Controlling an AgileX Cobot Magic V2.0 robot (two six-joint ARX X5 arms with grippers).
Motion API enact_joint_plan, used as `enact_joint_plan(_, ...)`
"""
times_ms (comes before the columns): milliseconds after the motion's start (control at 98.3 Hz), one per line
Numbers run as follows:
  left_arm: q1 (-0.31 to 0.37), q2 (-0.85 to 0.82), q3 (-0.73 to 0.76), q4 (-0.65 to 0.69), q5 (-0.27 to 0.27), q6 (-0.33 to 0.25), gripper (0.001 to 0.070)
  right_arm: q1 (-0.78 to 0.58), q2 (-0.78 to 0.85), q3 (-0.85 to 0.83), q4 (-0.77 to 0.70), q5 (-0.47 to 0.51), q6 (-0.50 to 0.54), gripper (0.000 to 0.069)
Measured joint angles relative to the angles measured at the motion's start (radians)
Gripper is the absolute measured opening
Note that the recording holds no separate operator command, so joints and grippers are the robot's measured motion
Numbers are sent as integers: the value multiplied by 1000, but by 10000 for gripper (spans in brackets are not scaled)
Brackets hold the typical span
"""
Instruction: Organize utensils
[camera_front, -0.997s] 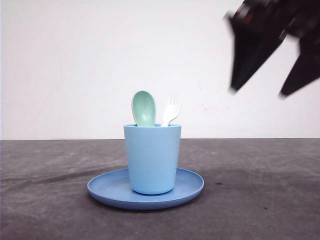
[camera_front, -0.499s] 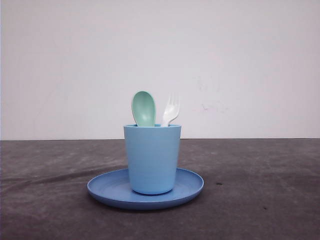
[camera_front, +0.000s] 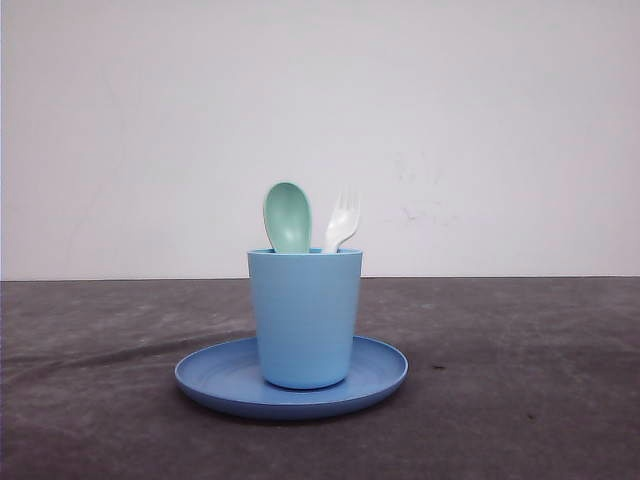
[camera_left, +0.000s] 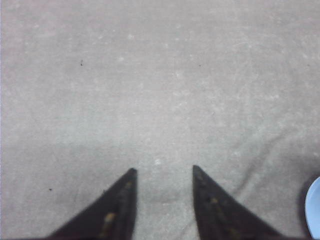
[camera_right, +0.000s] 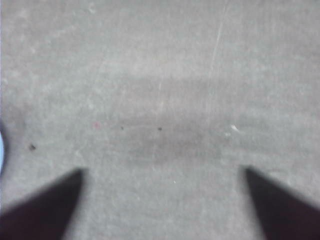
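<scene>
Right pincer (camera_right: 162, 172) gone from front view

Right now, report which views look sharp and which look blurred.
Front view: sharp on the cup, spoon and fork, soft shadow on the plate. Left wrist view: left end effector fingers blurred. Right wrist view: right end effector fingers out of focus.
</scene>
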Motion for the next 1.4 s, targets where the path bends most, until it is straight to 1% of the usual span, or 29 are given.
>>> enact_joint_plan(31, 0, 0, 0, -2, 0, 0, 73, 0, 0, 0, -3, 0, 0, 419)
enact_joint_plan(61, 0, 0, 0, -3, 0, 0, 49, 0, 0, 0, -3, 0, 0, 331)
enact_joint_plan(102, 0, 0, 0, -3, 0, 0, 30, 0, 0, 0, -3, 0, 0, 211)
enact_joint_plan(142, 0, 0, 0, -3, 0, 0, 20, 0, 0, 0, -2, 4, -1, 119)
enact_joint_plan(183, 0, 0, 0, -3, 0, 0, 17, 0, 0, 0, -3, 12, -1, 75)
enact_joint_plan(234, 0, 0, 0, -3, 1, 0, 15, 0, 0, 0, -6, 17, -1, 47)
enact_joint_plan(377, 0, 0, 0, 0, 1, 0, 15, 0, 0, 0, -6, 18, -1, 26)
enact_joint_plan(753, 0, 0, 0, 0, 0, 0, 15, 0, 0, 0, -6, 18, -1, 24)
enact_joint_plan(875, -1, -34, -22, 9, -7, 20, 14, 0, 0, 0, -6, 18, -1, 24)
enact_joint_plan(967, -1, -137, -109, 44, -11, 30, 15, 0, 0, 0, -6, 18, -1, 24)
enact_joint_plan(1038, 2, -233, -203, 106, -13, 29, 14, 0, 0, 0, -6, 18, -1, 24)
enact_joint_plan(1231, 11, -504, -478, 270, -16, 2, 14, 0, 0, 0, -6, 18, -1, 24)
enact_joint_plan(1313, 20, -603, -583, 309, -16, -2, 15, 0, 0, 0, -6, 18, -1, 24)
enact_joint_plan(1404, 36, -685, -662, 323, -16, -5, 15, 0, 0, 0, -6, 18, -1, 24)
